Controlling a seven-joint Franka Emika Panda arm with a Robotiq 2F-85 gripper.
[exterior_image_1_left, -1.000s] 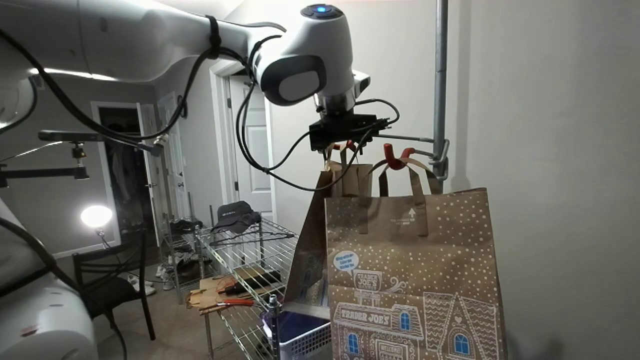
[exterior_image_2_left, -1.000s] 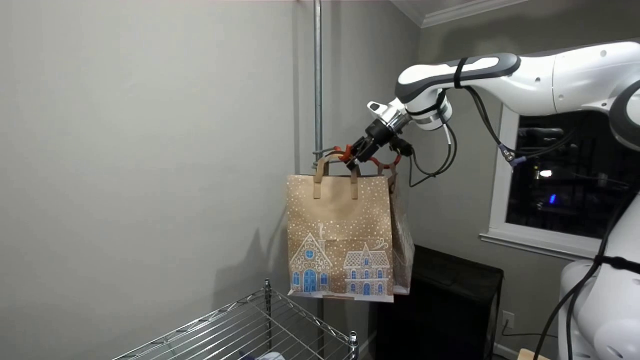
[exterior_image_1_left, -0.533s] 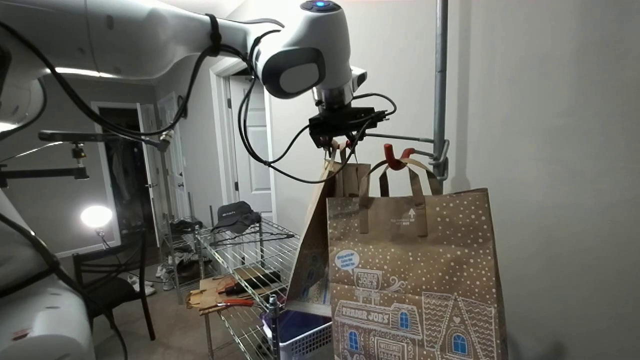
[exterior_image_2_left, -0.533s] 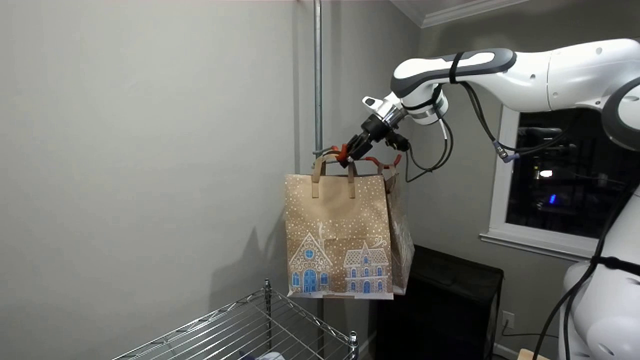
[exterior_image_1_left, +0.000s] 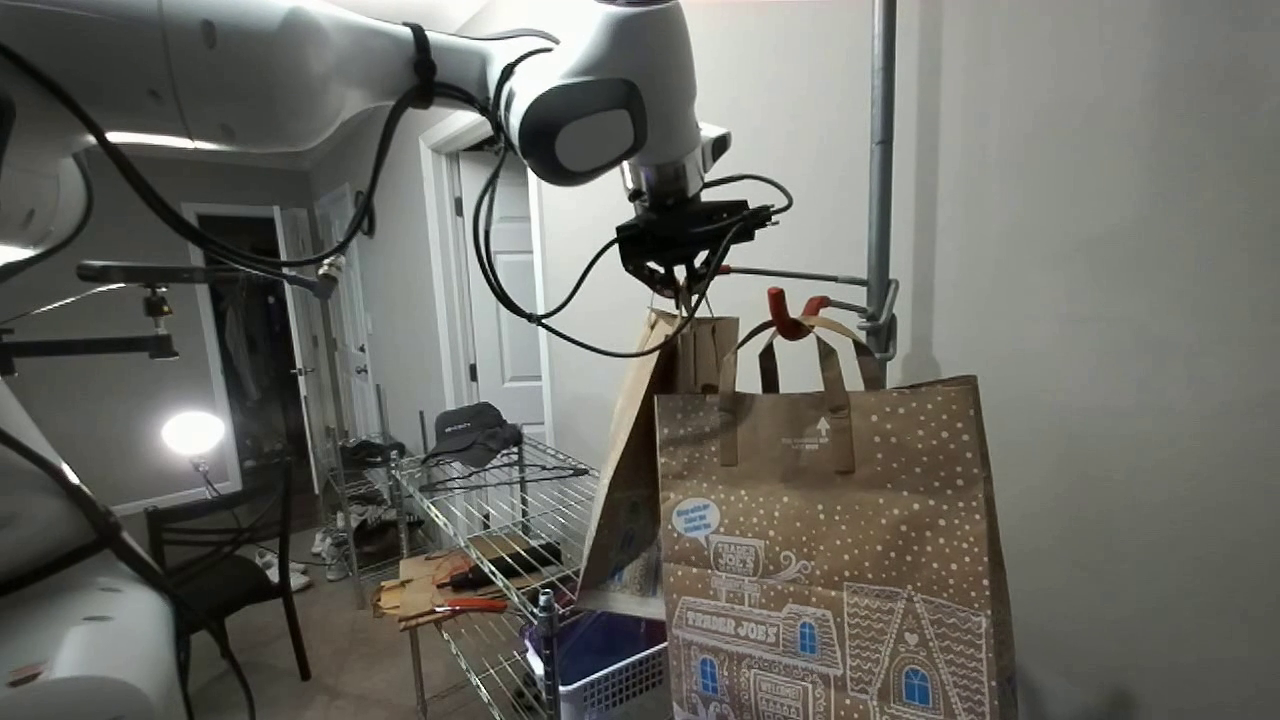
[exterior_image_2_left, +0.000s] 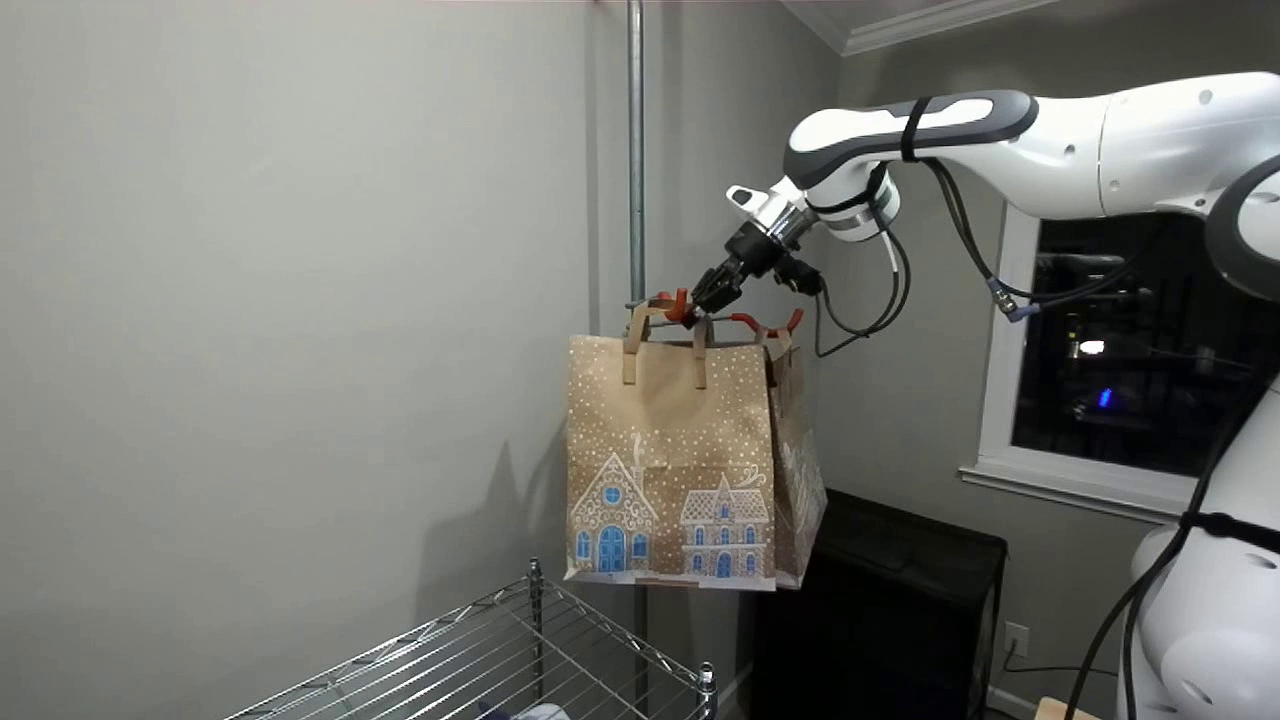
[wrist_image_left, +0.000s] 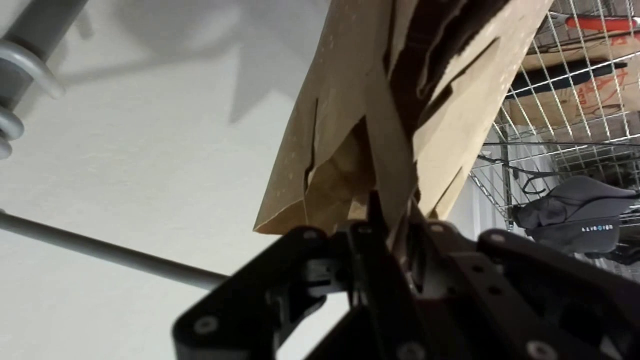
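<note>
Gripper (exterior_image_1_left: 683, 288): in an exterior view, I grip the held bag (exterior_image_1_left: 625, 500) from above, and it hangs beneath me at a slant
Hanging bag (exterior_image_1_left: 830, 540): just beside it, white-dotted paper lettered "Trader Joe's", hung on a red hook (exterior_image_1_left: 790, 322) near the gray pole (exterior_image_1_left: 881, 150)
Wire shelf (exterior_image_1_left: 550, 500): beyond the two bags, a dark cap (exterior_image_1_left: 475, 430) on top, with a lit lamp (exterior_image_1_left: 192, 433) and a black chair (exterior_image_1_left: 230, 585) off to one side
Brown handle (exterior_image_2_left: 700, 368): in an exterior view, it rises from the held bag to my tips near another red hook (exterior_image_2_left: 679, 306); whether it is clear of that hook, I cannot tell
Window (exterior_image_2_left: 1130, 380): dark glass in a white frame behind my arm (exterior_image_2_left: 1060, 155), a black box (exterior_image_2_left: 880, 610) low behind the bags
Fingers (wrist_image_left: 377, 270): in the wrist view, drawn together with the brown handle pinched between them, the open mouth of the held bag just past them; a gray rod (wrist_image_left: 110, 250) on one side, the dark cap on the other
</note>
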